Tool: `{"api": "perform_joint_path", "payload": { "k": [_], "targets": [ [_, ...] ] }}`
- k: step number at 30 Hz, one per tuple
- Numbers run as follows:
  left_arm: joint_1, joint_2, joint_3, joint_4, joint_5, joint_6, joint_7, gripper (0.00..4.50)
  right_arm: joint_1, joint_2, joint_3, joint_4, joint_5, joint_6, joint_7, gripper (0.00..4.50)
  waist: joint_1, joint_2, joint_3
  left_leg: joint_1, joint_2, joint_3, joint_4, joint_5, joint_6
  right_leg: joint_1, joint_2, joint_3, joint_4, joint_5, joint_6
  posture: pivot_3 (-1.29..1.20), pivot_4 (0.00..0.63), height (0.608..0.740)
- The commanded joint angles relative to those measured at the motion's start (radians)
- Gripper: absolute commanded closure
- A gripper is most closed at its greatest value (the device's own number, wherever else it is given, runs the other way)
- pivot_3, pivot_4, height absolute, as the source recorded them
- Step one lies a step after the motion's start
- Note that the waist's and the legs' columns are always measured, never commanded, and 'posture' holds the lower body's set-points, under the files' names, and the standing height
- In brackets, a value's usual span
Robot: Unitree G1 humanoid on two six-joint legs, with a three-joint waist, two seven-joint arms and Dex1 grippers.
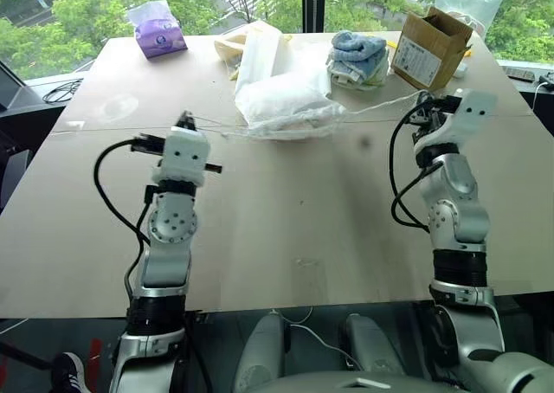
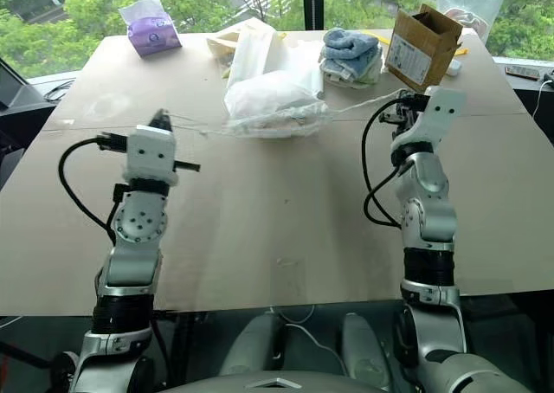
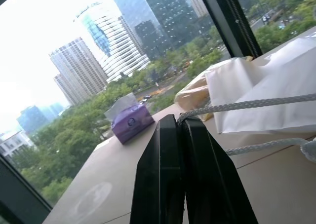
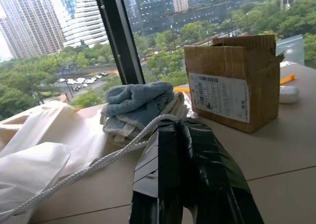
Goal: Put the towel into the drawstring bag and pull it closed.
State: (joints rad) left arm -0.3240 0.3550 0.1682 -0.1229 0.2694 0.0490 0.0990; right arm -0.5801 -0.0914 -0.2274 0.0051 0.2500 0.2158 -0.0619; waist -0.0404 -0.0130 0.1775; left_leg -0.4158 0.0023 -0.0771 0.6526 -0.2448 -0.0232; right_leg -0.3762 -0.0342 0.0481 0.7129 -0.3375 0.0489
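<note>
Between our two raised arms, toward the far middle of the tabletop [image 1: 286, 228], lies the drawstring bag [image 1: 286, 99], bulging as though the towel is already inside, though we cannot see the towel itself. Its mouth edge faces us and runs side to side. From that mouth one cord [image 1: 216, 126] runs out to our left pincer [image 3: 178, 123], whose fingers are pressed together on it; the other cord [image 1: 385, 106] runs out to our right pincer [image 4: 174, 123], likewise clamped tight on the rope. Both cords lie nearly in line with the mouth, the bag sitting roughly midway, a little nearer the left arm. We judge the closing pull depends on drawing the two pincers apart along that same side-to-side line. The folded blue cloths [image 1: 357, 57] and cardboard box [image 1: 428, 48] sit just beyond the right cord.
</note>
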Motion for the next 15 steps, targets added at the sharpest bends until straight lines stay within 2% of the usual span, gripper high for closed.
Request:
{"api": "perform_joint_path", "payload": {
  "k": [1, 10, 15],
  "targets": [
    [-0.066, 0.005, 0.068, 0.011, 0.041, 0.065, 0.101, 4.42, -0.039, -0.014, -0.049, -0.003, -0.042, -0.066, -0.081, 4.5, -0.001, 0.0, 0.0, 0.0, 0.0, 0.0, 0.0, 0.0, 0.0, 0.0, 0.0, 0.0, 0.0, 0.0, 0.0, 0.0, 0.15, 0.74],
    [-0.151, 0.028, 0.185, 0.117, 0.016, 0.191, 0.237, 4.42, -0.042, -0.045, -0.125, 0.012, -0.137, -0.114, -0.272, 4.5, -0.005, 0.0, 0.0, 0.0, 0.0, 0.001, 0.0, 0.0, 0.0, -0.001, 0.0, 0.001, 0.0, 0.0, 0.0, 0.0, 0.15, 0.74],
    [-0.178, 0.08, 0.198, 0.15, 0.087, 0.22, 0.347, 4.42, -0.03, -0.095, -0.162, -0.013, -0.201, -0.123, -0.35, 4.5, -0.003, 0.0, 0.0, 0.0, 0.0, 0.002, 0.0, 0.0, -0.001, -0.002, 0.0, 0.002, 0.0, 0.0, 0.0, 0.0, 0.15, 0.74]
  ]
}}
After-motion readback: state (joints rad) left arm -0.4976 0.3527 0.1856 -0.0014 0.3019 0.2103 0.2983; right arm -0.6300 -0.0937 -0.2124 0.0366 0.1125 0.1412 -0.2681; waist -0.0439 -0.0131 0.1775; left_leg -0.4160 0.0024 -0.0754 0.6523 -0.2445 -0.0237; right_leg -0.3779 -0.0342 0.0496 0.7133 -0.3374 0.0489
